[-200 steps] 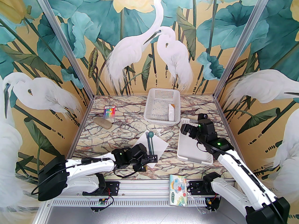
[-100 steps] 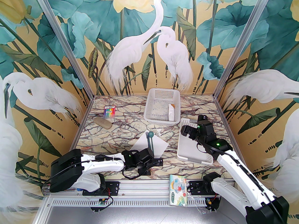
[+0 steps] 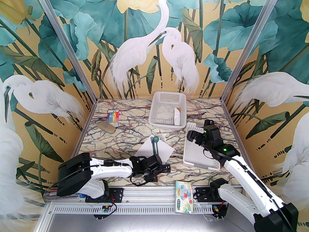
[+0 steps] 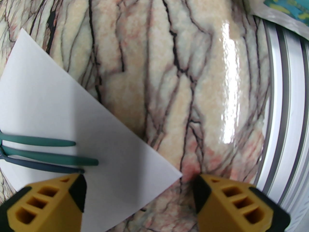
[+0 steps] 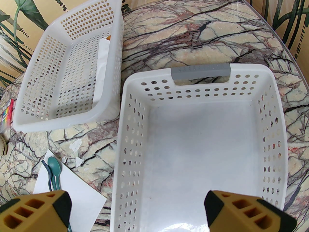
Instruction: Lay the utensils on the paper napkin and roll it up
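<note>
- L gripper (image 3: 166,167) (image 4: 138,190): jaws wide apart, nothing betw. them held. It sits low at the napkin's near corner. In its wrist view one fingertip (image 4: 78,190) is over the paper and the other over bare table just past the corner.
- R gripper (image 3: 193,135) (image 5: 137,204): jaws fully spread, empty, hovering above the near basket (image 3: 188,159) (image 5: 120,129), the one w/ a grey handle at its far end.
- Paper napkin (image 3: 165,151) (image 4: 48,105) (image 5: 79,190): flat on the marble-look table (image 3: 125,134), turned diamond-wise, mid-table, just left of the near basket.
- Fork (image 3: 152,142) (image 5: 48,175) and spoon (image 3: 156,138) (image 5: 53,163): side by side on the napkin, about along its diagonal. Their heads lie near the far corner. Handle ends stop short of the near corner, close to the L fingertip but apart from it.
- Far basket (image 3: 154,116) (image 5: 115,57): behind the napkin, holds a white paper-wrapped utensil (image 3: 177,117) (image 5: 103,57) w/ an orange tip, against its right wall.
- Misc: tissue pack (image 3: 184,196) (image 4: 284,3) at the near edge betw. the arm bases; marker pack (image 3: 113,116) and a beige lump (image 3: 106,127) far left; small white scraps (image 5: 76,145) on the table by the spoon bowl.
</note>
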`<state>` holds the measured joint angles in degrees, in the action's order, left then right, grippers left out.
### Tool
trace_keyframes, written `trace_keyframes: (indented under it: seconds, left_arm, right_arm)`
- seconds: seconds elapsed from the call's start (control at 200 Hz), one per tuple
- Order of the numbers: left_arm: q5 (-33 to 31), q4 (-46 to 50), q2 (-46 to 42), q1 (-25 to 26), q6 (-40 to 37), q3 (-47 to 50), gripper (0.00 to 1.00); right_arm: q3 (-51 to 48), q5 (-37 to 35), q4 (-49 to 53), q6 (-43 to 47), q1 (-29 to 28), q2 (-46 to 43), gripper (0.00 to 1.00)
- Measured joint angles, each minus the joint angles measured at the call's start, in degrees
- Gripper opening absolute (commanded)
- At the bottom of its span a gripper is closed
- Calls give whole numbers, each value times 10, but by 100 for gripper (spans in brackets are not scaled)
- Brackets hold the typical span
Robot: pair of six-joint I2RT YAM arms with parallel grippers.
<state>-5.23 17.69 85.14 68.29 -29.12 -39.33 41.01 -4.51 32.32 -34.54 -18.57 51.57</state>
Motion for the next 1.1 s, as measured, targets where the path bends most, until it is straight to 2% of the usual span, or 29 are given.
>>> trace_keyframes:
  seconds: [0.2, 0.715, 0.92, 1.1]
  left_arm:
    - [-2, 4, 9, 4, 0, -7, 70]
    - [-32, -28, 11, 10, 0, -2, 63]
    - [-100, -84, 13, -5, 0, 5, 52]
    - [-111, -95, 10, -9, -3, 9, 42]
  right_arm:
    - [0, 0, 0, 0, 0, 0, 99]
    - [0, 0, 0, 0, 0, 0, 99]
    - [0, 0, 0, 0, 0, 0, 99]
    - [0, 0, 1, 0, 0, 1, 99]
